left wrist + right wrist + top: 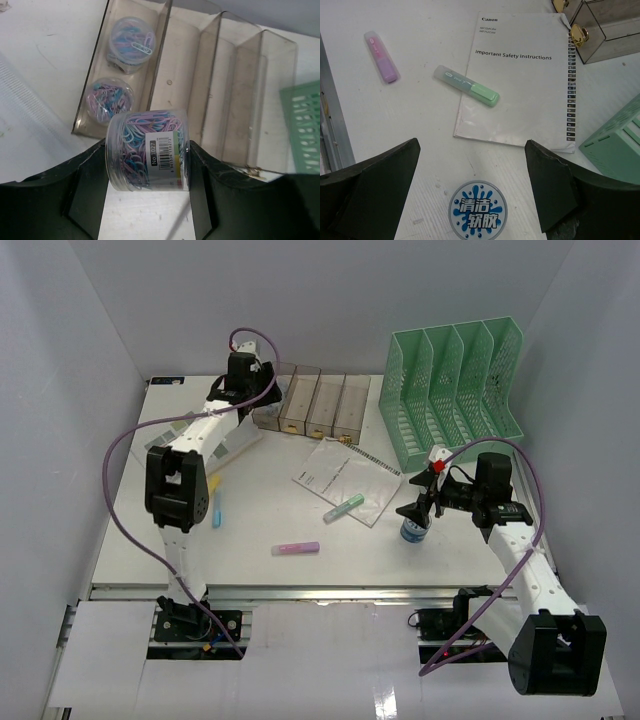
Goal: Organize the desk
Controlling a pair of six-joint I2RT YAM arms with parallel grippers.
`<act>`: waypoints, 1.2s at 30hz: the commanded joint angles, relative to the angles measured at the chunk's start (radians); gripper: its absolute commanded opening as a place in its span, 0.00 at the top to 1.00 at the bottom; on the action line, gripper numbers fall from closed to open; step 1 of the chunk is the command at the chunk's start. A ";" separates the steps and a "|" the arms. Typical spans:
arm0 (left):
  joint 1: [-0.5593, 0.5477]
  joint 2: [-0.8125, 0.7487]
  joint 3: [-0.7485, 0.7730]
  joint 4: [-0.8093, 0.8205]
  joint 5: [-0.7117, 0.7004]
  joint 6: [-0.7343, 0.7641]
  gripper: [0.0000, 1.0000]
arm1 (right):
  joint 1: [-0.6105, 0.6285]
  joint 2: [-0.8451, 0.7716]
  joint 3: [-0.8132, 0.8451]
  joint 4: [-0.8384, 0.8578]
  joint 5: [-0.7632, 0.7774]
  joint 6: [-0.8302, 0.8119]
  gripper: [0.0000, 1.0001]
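White desk [250, 570] viewed from above, with the row of clear bins [312, 403] at its far side taken as the reference for all positions. At the left end of the bins, the left claw [147, 165] is closed on a jar of paper clips [147, 145], a finger against each side. The jar hangs before the bins' near wall, roughly where the end compartment, already holding two like jars, meets its neighbour, so a likely placement lies straight ahead of the claw. Well to the right of the bins, toward the arm bases, the right claw [472, 150] stands wide open and holds nothing. A round tub [477, 210] sits upright on the desk beneath the gap between its fingers. Between bins and tub lie a booklet [520, 75], a green highlighter [467, 86] overlapping its edge, and a purple highlighter [381, 50] lying apart. The right claw is the nearer to these.
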 commanded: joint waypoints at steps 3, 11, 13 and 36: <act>0.016 0.165 0.301 0.000 0.007 0.083 0.80 | -0.011 -0.008 -0.011 0.053 -0.055 0.001 0.08; 0.030 0.272 0.347 0.096 0.033 0.107 0.80 | -0.011 -0.009 -0.005 0.053 -0.062 0.009 0.08; 0.031 0.286 0.347 0.119 0.061 0.112 0.80 | -0.012 -0.009 -0.005 0.053 -0.063 0.009 0.08; 0.032 0.403 0.377 0.230 -0.063 0.138 0.71 | -0.011 0.012 -0.001 0.054 -0.044 0.007 0.08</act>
